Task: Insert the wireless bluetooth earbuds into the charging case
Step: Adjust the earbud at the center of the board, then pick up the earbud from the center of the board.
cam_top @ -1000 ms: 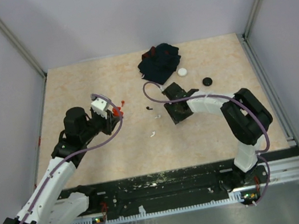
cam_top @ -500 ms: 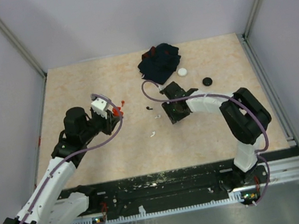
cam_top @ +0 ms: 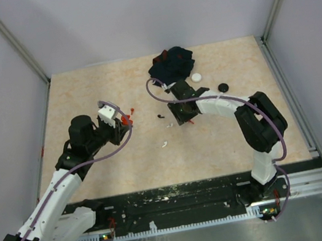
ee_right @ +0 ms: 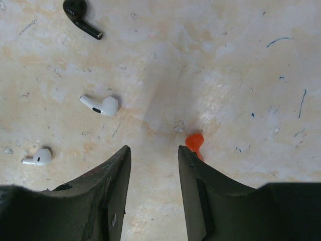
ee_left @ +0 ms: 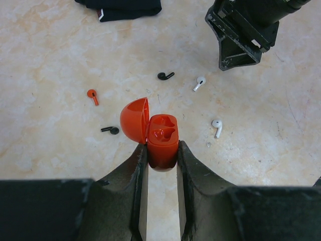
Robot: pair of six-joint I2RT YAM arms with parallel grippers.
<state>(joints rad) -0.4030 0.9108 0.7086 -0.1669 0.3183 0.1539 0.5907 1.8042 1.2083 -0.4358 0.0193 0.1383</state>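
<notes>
My left gripper [cam_top: 122,121] is shut on an open orange-red charging case [ee_left: 163,135] with its lid [ee_left: 134,119] flipped to the left, held above the table; both sockets look empty. Earbuds lie loose on the table beyond it: a red one [ee_left: 92,95], two black ones [ee_left: 110,130] [ee_left: 164,76] and two white ones [ee_left: 198,83] [ee_left: 216,125]. My right gripper [ee_right: 153,150] is open and low over the table. Another red earbud [ee_right: 194,143] lies just outside its right finger, not between the jaws. White earbuds [ee_right: 102,105] [ee_right: 37,157] and a black one [ee_right: 80,15] lie to its left.
A dark navy cloth [cam_top: 171,67] lies at the back centre. A white puck [cam_top: 196,77] and a black puck [cam_top: 223,87] sit to its right, behind my right arm. My right gripper [ee_left: 241,35] shows at the top right of the left wrist view.
My right gripper has moved left and slightly away from the bases. A red earbud now shows just beside it on the table. The left arm and the case have not moved.
</notes>
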